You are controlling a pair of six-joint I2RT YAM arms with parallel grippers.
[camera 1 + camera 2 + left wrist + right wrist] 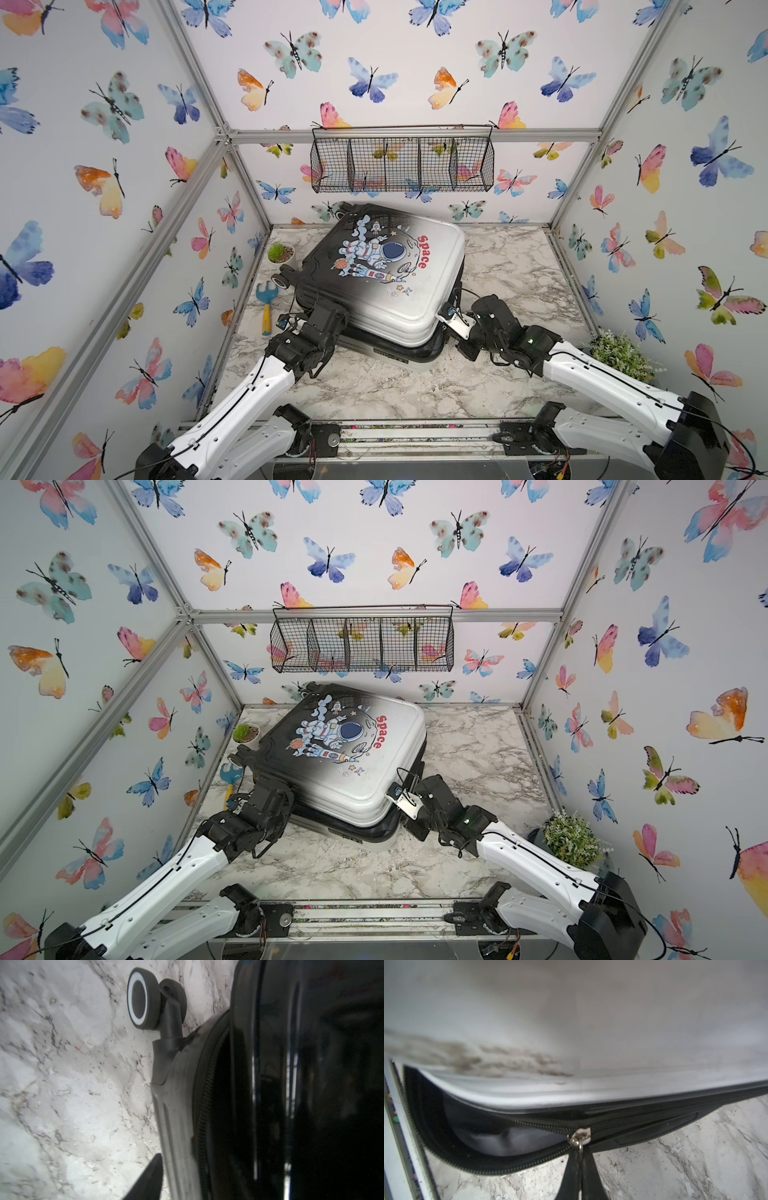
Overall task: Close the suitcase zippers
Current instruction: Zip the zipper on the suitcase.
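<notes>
On the marble table (519, 266), back-left of centre, the suitcase (386, 270) flat, zipper track (633, 1122) parted at the near corner, grey lining (508, 1140) inside. Right gripper (580, 1156) clamped on the zipper pull (579, 1139). Left gripper (330, 311) at the case's side, spread unclear.

The left arm (270, 374) and right arm (590, 374) wear white shells with small dark holes and thin black cables (631, 384) along them; joints are matt black. A green light (530, 341) glows near the right wrist; the right gripper (580, 1159) has black tapering jaws
</notes>
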